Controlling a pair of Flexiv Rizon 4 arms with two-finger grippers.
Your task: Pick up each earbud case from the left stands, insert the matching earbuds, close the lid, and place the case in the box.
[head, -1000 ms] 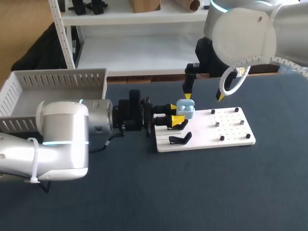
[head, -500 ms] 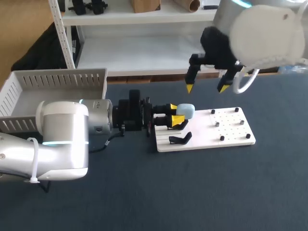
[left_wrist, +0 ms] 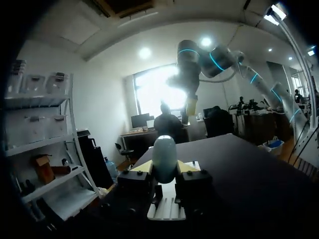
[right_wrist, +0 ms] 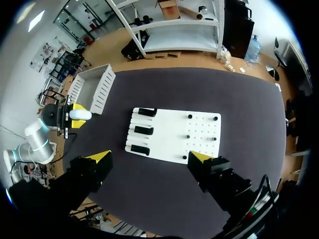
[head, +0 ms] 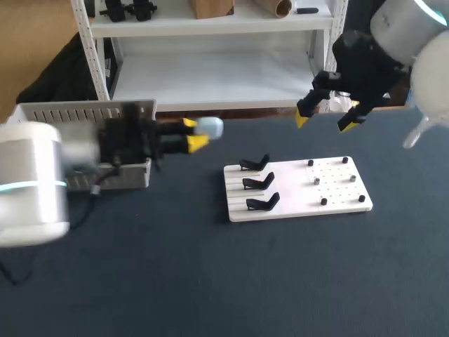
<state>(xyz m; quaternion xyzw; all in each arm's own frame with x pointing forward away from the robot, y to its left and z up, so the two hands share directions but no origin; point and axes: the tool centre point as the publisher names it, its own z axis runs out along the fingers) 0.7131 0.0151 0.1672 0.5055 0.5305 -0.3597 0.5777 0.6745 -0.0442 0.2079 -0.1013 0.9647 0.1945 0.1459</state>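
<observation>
The earbud case (head: 210, 128), pale blue and rounded, is sitting clamped between the yellow fingertips of the left gripper (head: 193, 133), in the upper middle of the head view, off the table and just right of the white slatted box (head: 84, 112). Its lid is looking closed. In the left wrist view the case (left_wrist: 163, 158) is standing up between the two tips, which are pressing on its lower sides only.

The right gripper (head: 325, 121) is hanging at the upper right of the head view, its fingers standing wide apart and carrying nothing, above the far edge of the white board (head: 295, 203). The three black stands (head: 257, 182) at the board's left end are sitting empty.

The case is not hanging over the box, so letting go here would likely be dropping it onto the table. The smooth, curved shell is offering little purchase to a low pinch, so it may be slipping or twisting on a quick swing. A low path could also be knocking it against the box's wall.
</observation>
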